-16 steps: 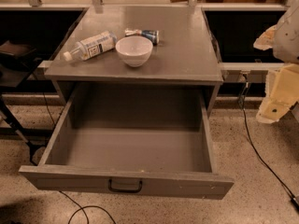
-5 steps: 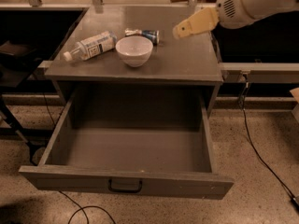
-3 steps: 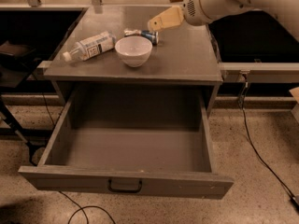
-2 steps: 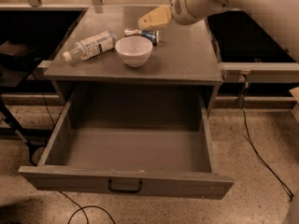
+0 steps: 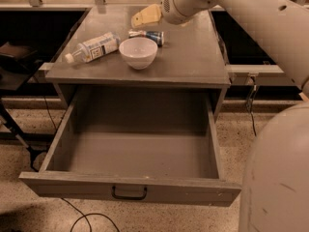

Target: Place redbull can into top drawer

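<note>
The redbull can [image 5: 147, 35] lies on its side on the grey cabinet top [image 5: 188, 57], just behind a white bowl [image 5: 138, 52]. My gripper [image 5: 141, 18] hangs just above and slightly behind the can, its tan tip pointing left; the arm reaches in from the upper right. It holds nothing that I can see. The top drawer [image 5: 130, 189] is pulled wide open below the cabinet top. Its inside shows nothing in it, and its dark handle [image 5: 129, 193] sits at the centre of the front panel.
A clear plastic bottle with a white label [image 5: 93, 47] lies on its side left of the bowl. The robot's own body [image 5: 277, 178] fills the lower right corner. Cables [image 5: 87, 219] lie on the speckled floor. Dark shelving flanks the cabinet.
My arm has swung in from the right and moved left across the cabinet top, bringing the gripper from the right edge to just above the can. The can, bowl, bottle and drawer have not moved.
</note>
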Robot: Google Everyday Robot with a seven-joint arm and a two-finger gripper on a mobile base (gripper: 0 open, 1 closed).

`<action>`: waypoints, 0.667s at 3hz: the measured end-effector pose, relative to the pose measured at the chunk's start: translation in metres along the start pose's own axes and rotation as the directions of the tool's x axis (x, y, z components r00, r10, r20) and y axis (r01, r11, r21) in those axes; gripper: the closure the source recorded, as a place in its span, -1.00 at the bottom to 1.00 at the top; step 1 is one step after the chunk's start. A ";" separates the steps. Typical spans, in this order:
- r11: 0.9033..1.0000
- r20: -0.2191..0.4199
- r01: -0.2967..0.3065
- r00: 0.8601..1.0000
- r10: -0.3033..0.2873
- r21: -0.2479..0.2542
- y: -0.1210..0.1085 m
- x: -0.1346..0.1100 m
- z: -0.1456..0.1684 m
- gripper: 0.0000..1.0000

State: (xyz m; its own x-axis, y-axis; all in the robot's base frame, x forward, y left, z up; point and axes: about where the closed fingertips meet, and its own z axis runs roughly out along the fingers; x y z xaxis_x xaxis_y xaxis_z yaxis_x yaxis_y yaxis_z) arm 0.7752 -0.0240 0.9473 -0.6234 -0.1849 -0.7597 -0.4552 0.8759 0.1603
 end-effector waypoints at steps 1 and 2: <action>0.999 0.009 -0.023 1.000 0.023 0.040 0.003 -0.002 0.016 -1.00; 0.993 0.031 -0.079 0.997 0.077 0.082 -0.002 -0.011 0.033 -1.00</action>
State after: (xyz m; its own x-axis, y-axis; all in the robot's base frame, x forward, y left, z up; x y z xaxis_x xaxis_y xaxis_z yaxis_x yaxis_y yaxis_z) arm 0.8038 -0.0089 0.9343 -0.6365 -0.1029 -0.7643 -0.3507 0.9213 0.1680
